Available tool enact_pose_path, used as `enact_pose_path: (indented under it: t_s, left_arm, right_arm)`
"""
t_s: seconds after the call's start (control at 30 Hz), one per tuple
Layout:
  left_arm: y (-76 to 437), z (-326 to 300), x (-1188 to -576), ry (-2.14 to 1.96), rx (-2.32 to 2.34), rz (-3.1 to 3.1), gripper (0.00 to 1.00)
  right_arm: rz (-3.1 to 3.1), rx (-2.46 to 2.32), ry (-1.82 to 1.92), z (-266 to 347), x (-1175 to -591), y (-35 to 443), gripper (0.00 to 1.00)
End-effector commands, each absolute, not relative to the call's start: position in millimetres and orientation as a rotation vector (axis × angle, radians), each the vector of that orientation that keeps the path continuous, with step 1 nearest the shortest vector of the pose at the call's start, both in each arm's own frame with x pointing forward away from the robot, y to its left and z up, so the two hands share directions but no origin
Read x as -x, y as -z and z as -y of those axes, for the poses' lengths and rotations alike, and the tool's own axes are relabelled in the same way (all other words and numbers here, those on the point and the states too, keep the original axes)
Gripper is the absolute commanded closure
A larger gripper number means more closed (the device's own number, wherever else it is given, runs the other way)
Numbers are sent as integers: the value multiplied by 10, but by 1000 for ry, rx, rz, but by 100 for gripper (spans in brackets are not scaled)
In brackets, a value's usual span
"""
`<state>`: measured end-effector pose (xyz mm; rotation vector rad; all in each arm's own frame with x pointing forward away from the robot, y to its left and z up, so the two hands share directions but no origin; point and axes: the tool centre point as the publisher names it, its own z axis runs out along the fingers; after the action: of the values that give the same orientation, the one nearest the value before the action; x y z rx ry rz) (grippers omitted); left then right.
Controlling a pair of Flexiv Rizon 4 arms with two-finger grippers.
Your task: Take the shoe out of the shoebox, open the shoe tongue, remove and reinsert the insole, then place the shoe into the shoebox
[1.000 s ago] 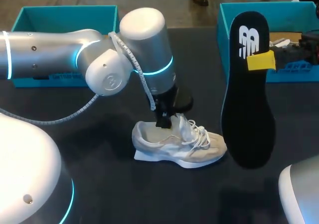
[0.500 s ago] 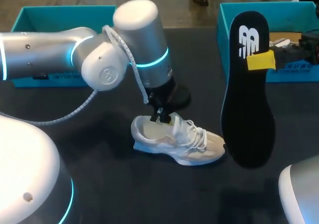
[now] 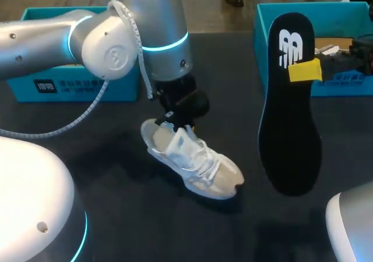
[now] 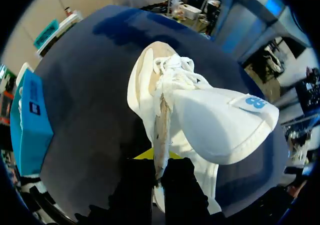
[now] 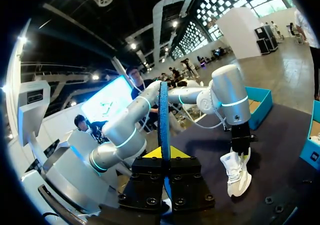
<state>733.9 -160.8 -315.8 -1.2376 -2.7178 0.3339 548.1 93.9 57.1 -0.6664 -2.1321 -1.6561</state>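
Left gripper clenched on the shoe, right gripper clamping the insole.
Nearest you, the white shoe tilts over the dark table, toe low toward you, side of the collar beside the tongue pinched by your left gripper. Beside it the black insole hangs upright. A teal box stands far left, a second box far right.
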Motion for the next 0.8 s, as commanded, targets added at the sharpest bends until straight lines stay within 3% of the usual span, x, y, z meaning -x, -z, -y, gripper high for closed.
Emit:
enact_pose_path:
  t_s: [0.03, 0.8]
  left_arm:
    - [3032, 1560, -7256, -269, 1385, 2633, 100]
    - [3293, 1656, -6528, -39, 1877, 2268, 100]
  right_arm:
    - [2135, 665, 1648, -962, -5515, -587, 100]
    - [2135, 665, 1648, -962, -5515, -587, 100]
